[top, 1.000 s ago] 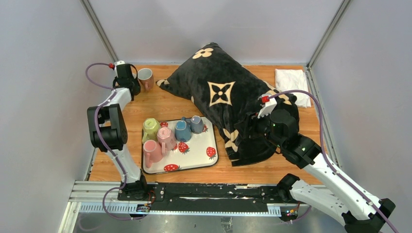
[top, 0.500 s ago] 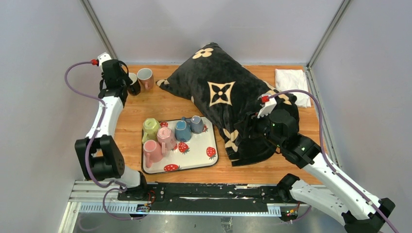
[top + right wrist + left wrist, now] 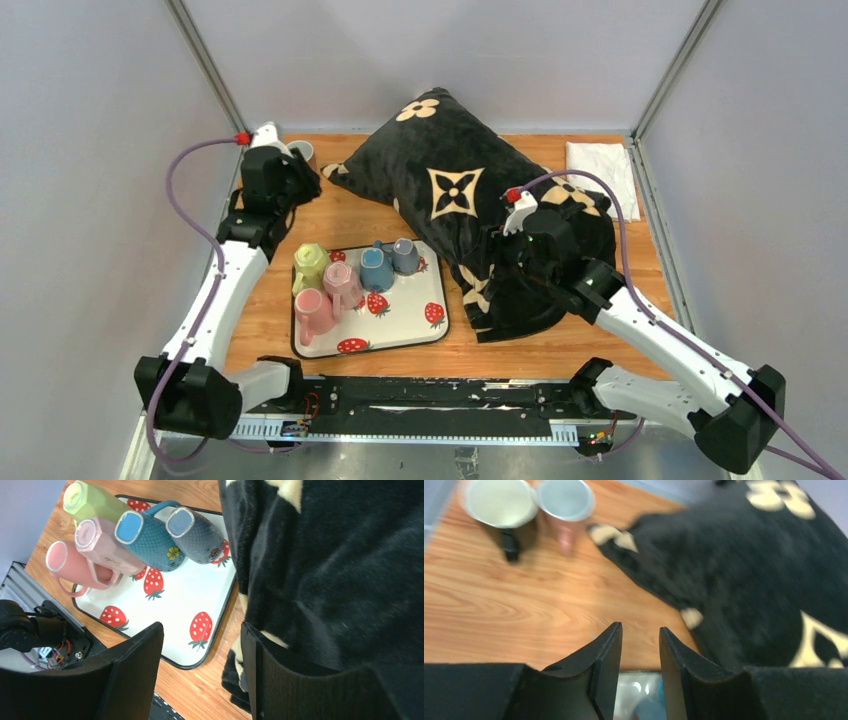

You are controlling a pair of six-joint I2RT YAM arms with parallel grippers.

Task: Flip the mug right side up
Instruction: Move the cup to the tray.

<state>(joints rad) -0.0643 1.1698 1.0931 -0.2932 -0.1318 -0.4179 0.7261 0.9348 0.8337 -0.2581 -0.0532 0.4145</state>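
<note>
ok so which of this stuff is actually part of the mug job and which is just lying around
Job: five upside-down mugs, strawberry tray, upright black mug and upright pink mug at the far left (seemingly done), left gripper.
Lying about: black pillow, white cloth.

Your left arm [image 3: 225,290] stretches far forward, the left gripper [image 3: 640,630] empty with jaws narrowly parted, while your right arm [image 3: 640,325] bends in toward the middle, the right gripper [image 3: 200,640] empty and spread wide.
</note>
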